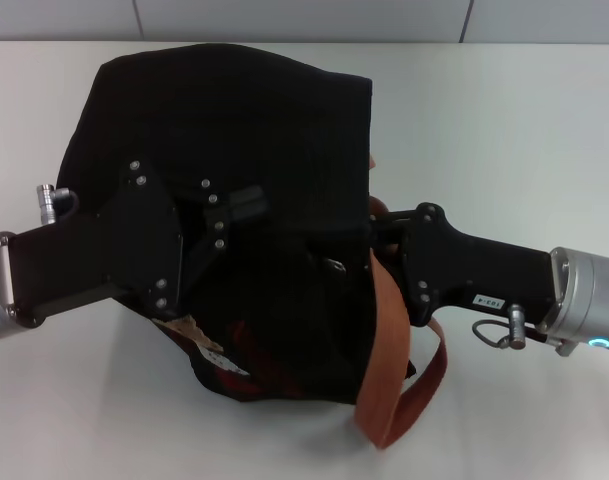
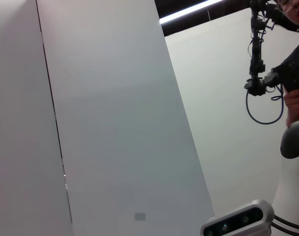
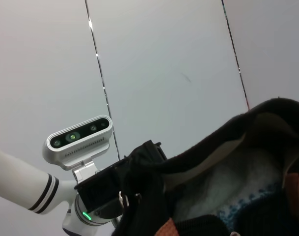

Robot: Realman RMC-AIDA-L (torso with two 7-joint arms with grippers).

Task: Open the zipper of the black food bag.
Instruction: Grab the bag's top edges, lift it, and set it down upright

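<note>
The black food bag [image 1: 244,110] lies slumped in the middle of the white table, with an orange-brown strap [image 1: 394,350] looping out at its front right. My left gripper [image 1: 229,215] reaches in from the left and rests on the bag's top. From the right, my right gripper [image 1: 376,232] presses against the bag's side beside the strap. A small silver glint [image 1: 336,265] between them looks like the zipper pull; the zip track is lost in the black fabric. The right wrist view shows the bag's rim [image 3: 223,142] gaping over a pale lining [image 3: 237,182].
The white table [image 1: 504,120] spreads around the bag, with a grey wall behind it. A patch and red lettering [image 1: 219,355] show at the bag's front edge. The left wrist view shows only wall panels, my right arm's wrist camera [image 2: 237,221], a stand with cables [image 2: 259,78] and part of a person beside it.
</note>
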